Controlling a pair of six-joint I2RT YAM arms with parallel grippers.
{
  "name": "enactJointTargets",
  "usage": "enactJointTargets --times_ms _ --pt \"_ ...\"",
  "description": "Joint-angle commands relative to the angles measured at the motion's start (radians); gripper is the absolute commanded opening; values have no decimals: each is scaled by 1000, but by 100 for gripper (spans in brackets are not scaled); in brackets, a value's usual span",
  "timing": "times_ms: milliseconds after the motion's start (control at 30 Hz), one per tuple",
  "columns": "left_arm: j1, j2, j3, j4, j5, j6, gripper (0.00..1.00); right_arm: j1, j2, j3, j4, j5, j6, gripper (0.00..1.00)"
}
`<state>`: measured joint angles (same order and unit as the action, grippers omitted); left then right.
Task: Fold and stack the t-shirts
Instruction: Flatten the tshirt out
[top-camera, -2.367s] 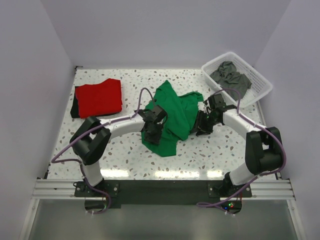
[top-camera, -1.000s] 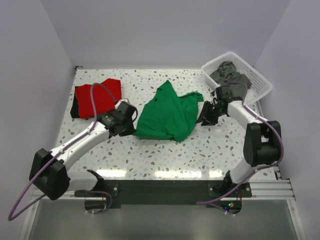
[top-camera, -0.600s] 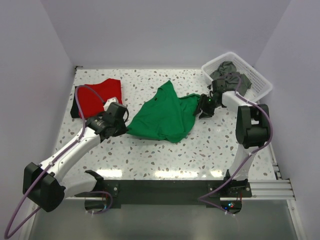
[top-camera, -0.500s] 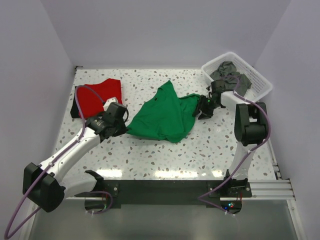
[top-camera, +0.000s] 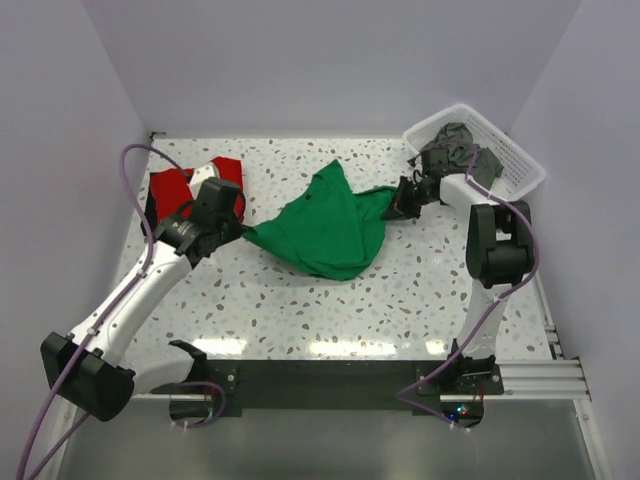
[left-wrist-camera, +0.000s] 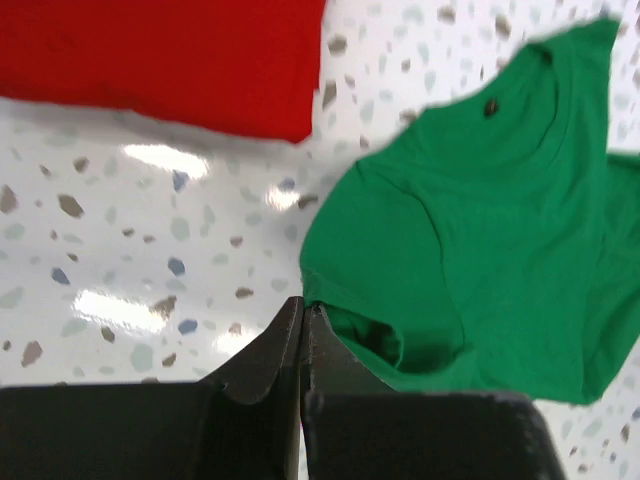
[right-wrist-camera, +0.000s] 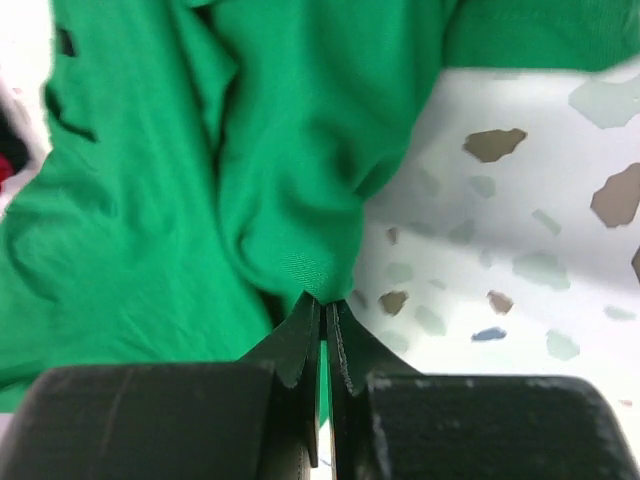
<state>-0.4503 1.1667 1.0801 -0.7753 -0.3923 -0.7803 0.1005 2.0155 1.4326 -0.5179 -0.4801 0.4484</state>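
Left gripper (left-wrist-camera: 302, 305): jaws clenched tight, with the left-hand edge of the green t-shirt (top-camera: 325, 225) pinched at their very tips, well above the desk (top-camera: 300, 300). Right gripper (right-wrist-camera: 322, 300): likewise clenched, nipping a bunched fold at the shirt's opposite, right-hand end. The two holds sit at opposite ends, so the cloth is drawn out between them, which reads as a spreading pull to flatten the shirt before folding. It lies mid-desk, wide side to side, collar point toward the far wall. It is not yet flat: creases run through the middle, and the near hem curls under beside the left grip. Left of it, just beyond the left gripper, the red t-shirt (top-camera: 165, 185) lies folded square, likely the start of the stack; a dark layer shows at its left edge, perhaps another shirt beneath. At the far right corner, dark grey t-shirts (top-camera: 455, 140) sit crumpled in the basket (top-camera: 520, 160), presumably awaiting their turn.
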Motion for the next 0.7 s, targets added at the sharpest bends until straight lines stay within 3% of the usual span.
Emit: enactJointTargets --times_ms 0,367,467,600,633,667 --pt "73 -28 131 -2 -120 68 0 -7 -141 115 -53 -22 -11 0" --pt "165 -182 253 -16 -263 124 0 -30 -328 491 -292 104 -14 0" --pt "165 -188 245 1 -238 133 0 -31 -295 613 -301 132 -17 0" --pt "165 -165 143 74 -139 115 0 -33 -93 786 -287 159 -24 0" --pt "165 -151 118 93 -81 96 0 -32 -42 830 -304 158 -22 4" --pt "165 -142 95 112 -50 89 0 -33 9 879 -326 149 -19 26"
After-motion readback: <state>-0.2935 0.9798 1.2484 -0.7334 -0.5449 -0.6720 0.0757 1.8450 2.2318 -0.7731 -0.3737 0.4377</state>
